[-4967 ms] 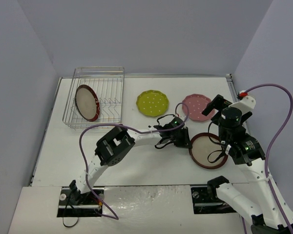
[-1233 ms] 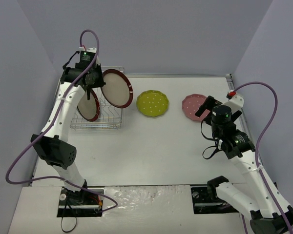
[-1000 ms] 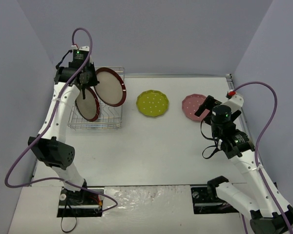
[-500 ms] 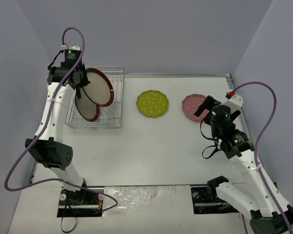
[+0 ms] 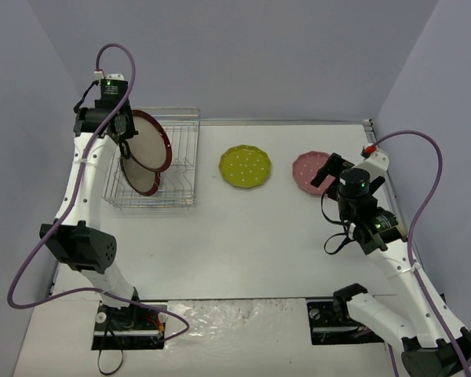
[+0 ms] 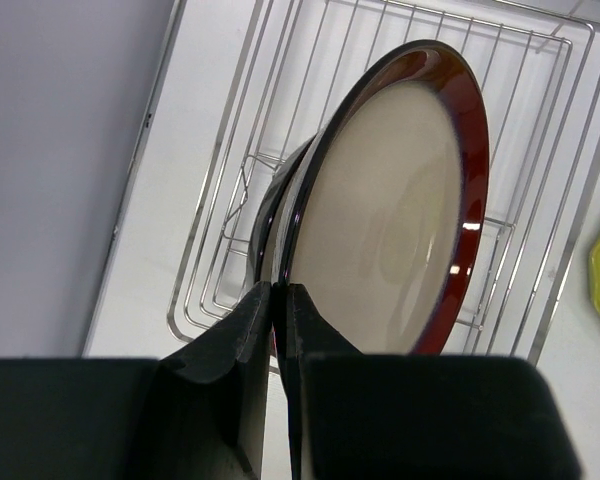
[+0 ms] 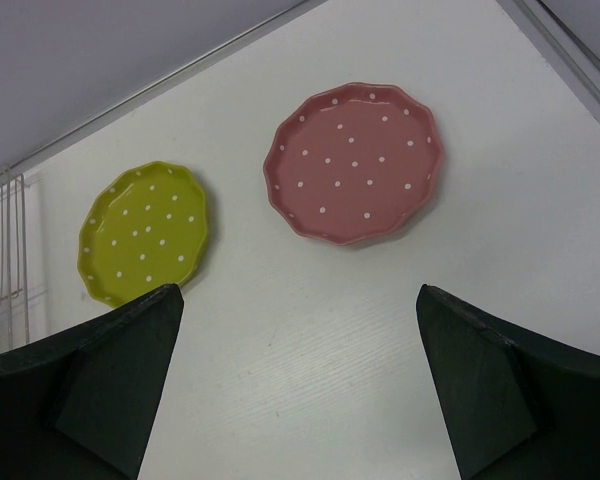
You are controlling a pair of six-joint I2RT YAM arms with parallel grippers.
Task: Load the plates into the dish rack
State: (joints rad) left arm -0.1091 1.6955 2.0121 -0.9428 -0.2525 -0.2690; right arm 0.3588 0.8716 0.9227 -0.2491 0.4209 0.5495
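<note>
The silver wire dish rack (image 5: 184, 153) stands at the far left; it also shows in the left wrist view (image 6: 540, 110). My left gripper (image 5: 124, 133) is shut on the rim of a large red-brown plate (image 5: 151, 141) with a beige centre (image 6: 390, 220), holding it tilted on edge above the rack. A second large red-brown plate (image 5: 141, 177) stands in the rack just below it. The yellow-green dotted plate (image 5: 245, 166) and the pink dotted plate (image 5: 310, 173) lie flat on the table. My right gripper (image 5: 328, 171) is open and empty, hovering over the pink plate's near side (image 7: 352, 165).
The white table (image 5: 243, 243) is enclosed by grey-blue walls on three sides. A metal rail runs along the table's right edge (image 5: 377, 149). The yellow-green plate (image 7: 145, 232) lies between the rack and the pink plate.
</note>
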